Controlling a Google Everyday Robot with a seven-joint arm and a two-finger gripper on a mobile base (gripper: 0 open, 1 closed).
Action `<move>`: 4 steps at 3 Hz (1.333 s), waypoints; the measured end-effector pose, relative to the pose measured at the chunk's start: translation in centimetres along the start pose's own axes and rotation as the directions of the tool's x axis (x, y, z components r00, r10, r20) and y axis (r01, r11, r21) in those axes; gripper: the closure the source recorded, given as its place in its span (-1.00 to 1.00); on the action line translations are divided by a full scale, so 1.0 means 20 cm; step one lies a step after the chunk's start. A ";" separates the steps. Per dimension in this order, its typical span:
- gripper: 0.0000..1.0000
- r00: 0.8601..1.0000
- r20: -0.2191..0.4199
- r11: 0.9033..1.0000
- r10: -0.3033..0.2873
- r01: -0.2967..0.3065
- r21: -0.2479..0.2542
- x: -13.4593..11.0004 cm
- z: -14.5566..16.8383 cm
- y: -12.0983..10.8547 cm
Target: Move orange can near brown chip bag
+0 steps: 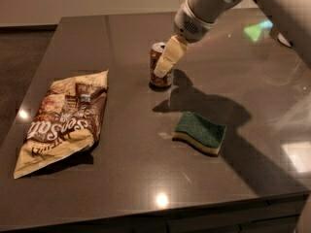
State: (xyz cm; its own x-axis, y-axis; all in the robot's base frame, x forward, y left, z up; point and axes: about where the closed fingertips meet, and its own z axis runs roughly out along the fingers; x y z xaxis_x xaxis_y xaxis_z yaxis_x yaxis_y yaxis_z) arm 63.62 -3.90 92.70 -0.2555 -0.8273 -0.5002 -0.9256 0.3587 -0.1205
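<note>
The orange can stands upright on the dark table, a little behind its middle. My gripper comes down from the upper right on the white arm and sits right at the can, overlapping its right side. The can rests on the table. The brown chip bag lies flat at the left, well apart from the can.
A green-and-yellow sponge lies in front and to the right of the can. The table's front edge runs along the bottom, its left edge beside the bag. A white object stands at the far right.
</note>
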 end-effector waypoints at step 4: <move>0.28 0.998 0.065 0.998 0.016 -0.012 -0.061 -0.04 0.05 0.02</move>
State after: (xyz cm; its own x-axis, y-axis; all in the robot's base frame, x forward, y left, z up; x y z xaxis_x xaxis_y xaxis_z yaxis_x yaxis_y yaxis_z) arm 63.71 -2.53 92.17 -0.2519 -0.7913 -0.5571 -0.9376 0.3422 -0.0621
